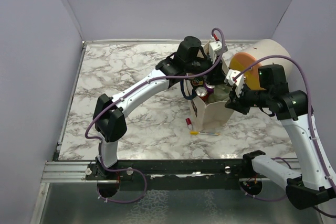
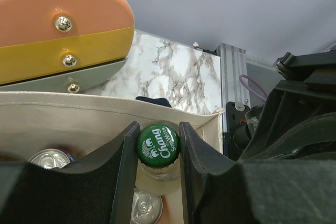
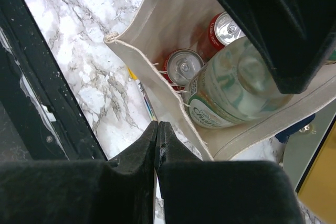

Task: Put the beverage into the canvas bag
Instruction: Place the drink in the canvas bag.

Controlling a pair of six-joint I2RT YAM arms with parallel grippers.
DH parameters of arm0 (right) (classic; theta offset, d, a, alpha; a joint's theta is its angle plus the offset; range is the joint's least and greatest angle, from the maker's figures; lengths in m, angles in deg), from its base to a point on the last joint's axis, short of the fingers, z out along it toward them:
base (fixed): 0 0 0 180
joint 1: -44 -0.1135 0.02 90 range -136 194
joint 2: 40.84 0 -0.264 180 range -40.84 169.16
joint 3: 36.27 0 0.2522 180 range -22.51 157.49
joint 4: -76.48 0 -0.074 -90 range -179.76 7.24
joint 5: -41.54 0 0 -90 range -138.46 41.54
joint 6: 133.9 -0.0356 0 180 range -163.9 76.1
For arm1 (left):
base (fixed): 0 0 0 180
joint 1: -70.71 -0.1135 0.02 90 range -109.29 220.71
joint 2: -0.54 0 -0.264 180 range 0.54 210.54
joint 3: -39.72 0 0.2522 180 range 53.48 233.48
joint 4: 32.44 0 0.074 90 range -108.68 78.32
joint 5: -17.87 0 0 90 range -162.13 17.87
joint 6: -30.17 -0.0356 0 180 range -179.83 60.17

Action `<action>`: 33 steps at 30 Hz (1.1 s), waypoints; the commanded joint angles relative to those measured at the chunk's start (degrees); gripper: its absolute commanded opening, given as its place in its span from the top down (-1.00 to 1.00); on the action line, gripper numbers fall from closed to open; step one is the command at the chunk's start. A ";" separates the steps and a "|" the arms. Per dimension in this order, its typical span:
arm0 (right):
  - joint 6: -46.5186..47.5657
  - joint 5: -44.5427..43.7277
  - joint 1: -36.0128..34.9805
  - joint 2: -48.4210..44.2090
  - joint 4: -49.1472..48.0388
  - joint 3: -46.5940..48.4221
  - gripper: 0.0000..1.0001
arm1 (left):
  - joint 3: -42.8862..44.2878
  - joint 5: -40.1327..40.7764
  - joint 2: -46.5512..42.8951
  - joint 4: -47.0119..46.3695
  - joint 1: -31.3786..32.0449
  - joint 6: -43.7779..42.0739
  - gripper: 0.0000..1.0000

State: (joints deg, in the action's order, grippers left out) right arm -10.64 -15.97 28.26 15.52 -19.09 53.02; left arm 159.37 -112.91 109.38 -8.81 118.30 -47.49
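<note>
1. The left tool (image 2: pixel 157 127) is closed on the neck of a glass bottle (image 3: pixel 236 87). One finger presses each side just under the green cap, so the load hangs from its narrowest, easiest-to-hold part.
2. The bottle is the drink to be packed. Most of it is inside the canvas bag (image 3: pixel 168 19), leaning at a tilt with its labelled body against the near wall.
3. It leans because two cans (image 3: pixel 184 66) (image 3: pixel 228 27) stand upright on the bag's floor and leave no flat spot for it.
4. The right tool (image 3: pixel 157 127) has its fingers pressed together right at the outside of the bag's rim. I cannot tell whether any cloth is pinched between them. Its position suggests it is there to steady the soft wall or keep the mouth open.
5. The bag stands upright on the marble table (image 3: pixel 68 35), just beside a big cream-and-orange drum (image 1: pixel 265 53) that lies on its side.
6. In my judgement the job is nearly done: what remains is to let go of the neck and lift clear.
7. The risks are that the bottle knocks against the cans on release, or that the fingers snag the limp rim while pulling out
</note>
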 commanded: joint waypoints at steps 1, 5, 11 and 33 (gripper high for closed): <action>-0.91 0.55 0.02 -0.26 -0.35 2.36 0.91 | -1.19 -5.41 -5.35 -11.10 0.53 4.00 1.00; 0.10 0.26 0.02 -0.87 0.75 2.22 0.73 | -1.72 -7.32 -4.72 -11.66 1.04 4.25 1.00; 0.54 -0.39 0.02 -0.98 0.89 2.27 0.43 | -5.42 -8.05 -5.19 -13.23 1.27 2.72 1.00; 9.20 -0.59 0.02 0.61 -1.14 -3.54 0.21 | -12.81 -9.86 -4.77 -19.48 1.27 2.29 1.00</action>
State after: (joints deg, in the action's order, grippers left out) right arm -2.90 -16.47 28.26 16.11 -19.09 50.11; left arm 146.65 -117.34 108.77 -21.47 118.52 -47.18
